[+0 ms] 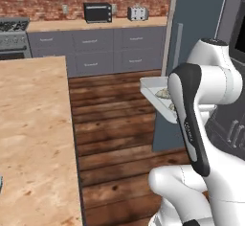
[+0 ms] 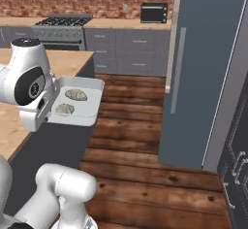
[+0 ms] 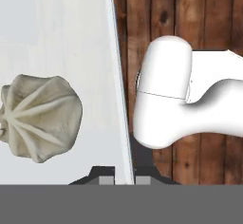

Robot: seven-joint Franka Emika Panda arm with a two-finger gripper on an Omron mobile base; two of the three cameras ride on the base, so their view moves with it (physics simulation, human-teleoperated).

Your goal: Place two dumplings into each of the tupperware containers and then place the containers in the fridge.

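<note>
A whitish tupperware container (image 2: 85,107) hangs in the air over the wooden floor, between the counter and the fridge (image 2: 203,68). Two dumplings lie in it, one (image 2: 76,94) farther from the hand and one (image 2: 65,109) nearer. From the left base view the container (image 1: 152,90) juts out from behind my arm with both dumplings (image 1: 162,94) in it. My gripper (image 3: 124,172) is shut on the container's rim (image 3: 119,90), with a dumpling (image 3: 40,116) just beside the fingers. The fridge door (image 1: 198,28) stands close on the right, its long handle (image 2: 178,68) facing me.
A wooden counter (image 1: 33,124) runs along the left. At the back wall stand grey cabinets (image 1: 95,50), a stove (image 2: 63,26), a black toaster oven (image 1: 97,12) and a toaster (image 1: 138,13). Open wooden floor (image 2: 131,126) lies between counter and fridge.
</note>
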